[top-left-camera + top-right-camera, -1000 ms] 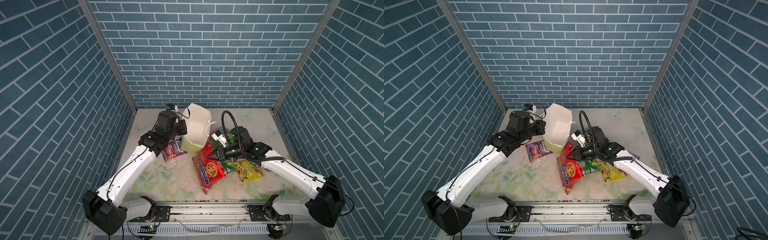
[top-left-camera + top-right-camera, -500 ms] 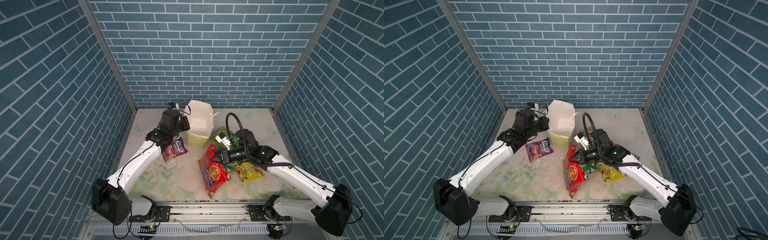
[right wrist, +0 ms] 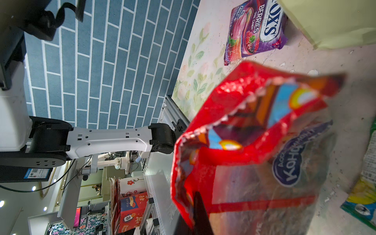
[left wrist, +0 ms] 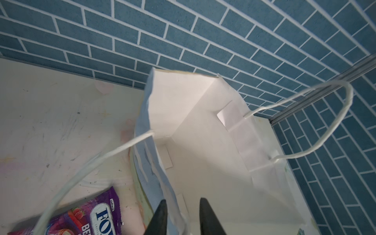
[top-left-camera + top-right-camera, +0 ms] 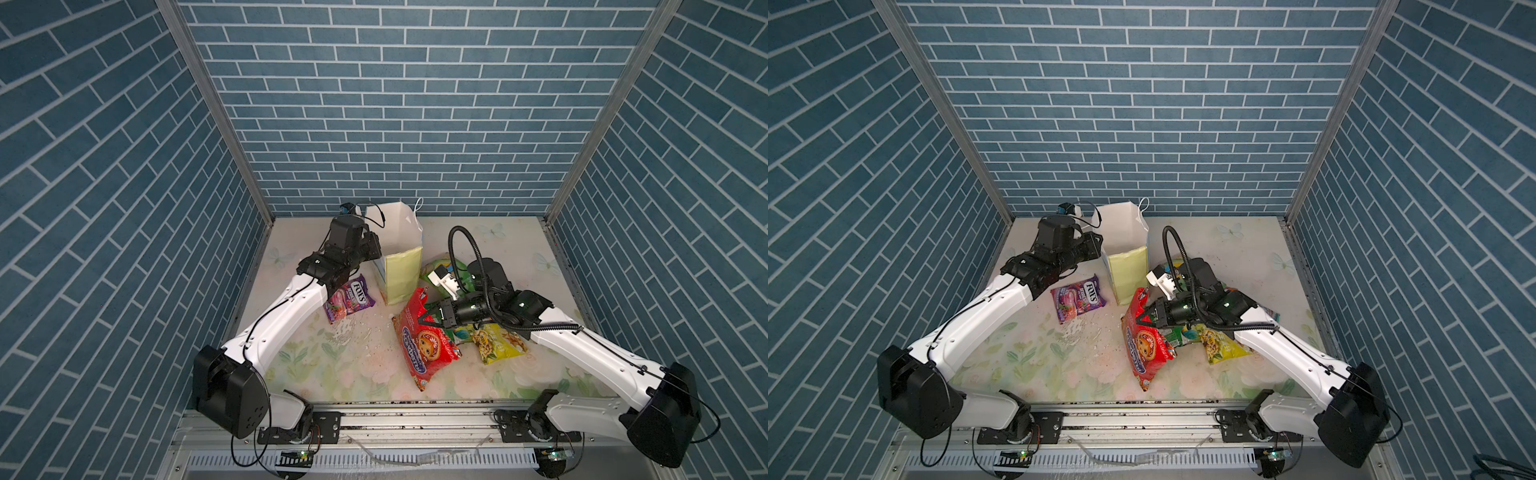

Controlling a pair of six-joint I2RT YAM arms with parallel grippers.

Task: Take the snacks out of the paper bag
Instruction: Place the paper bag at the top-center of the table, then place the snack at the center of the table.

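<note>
The paper bag (image 5: 401,274) (image 5: 1127,270) stands upright at the back of the table, mouth up. In the left wrist view its inside (image 4: 203,142) shows only white paper. My left gripper (image 5: 376,249) (image 4: 182,200) is open at the bag's rim, with the wall's edge passing between the parted fingers. My right gripper (image 5: 424,316) (image 3: 195,195) is shut on the top edge of the red cookie bag (image 5: 424,345) (image 3: 254,142), whose lower end rests on the table. A purple Fox's packet (image 5: 351,297) (image 4: 85,217) lies left of the paper bag.
A green Lay's bag (image 5: 440,266) lies behind my right wrist. A yellow packet (image 5: 498,343) and a small green packet (image 5: 463,332) lie under the right forearm. Crumbs (image 5: 353,332) dot the table's middle. Brick walls close three sides, and a metal rail (image 5: 415,419) runs along the front.
The paper bag went from tilted to upright on the table, and my left gripper's jaws parted on its wall. My right gripper kept hold of the red cookie bag's top edge.
</note>
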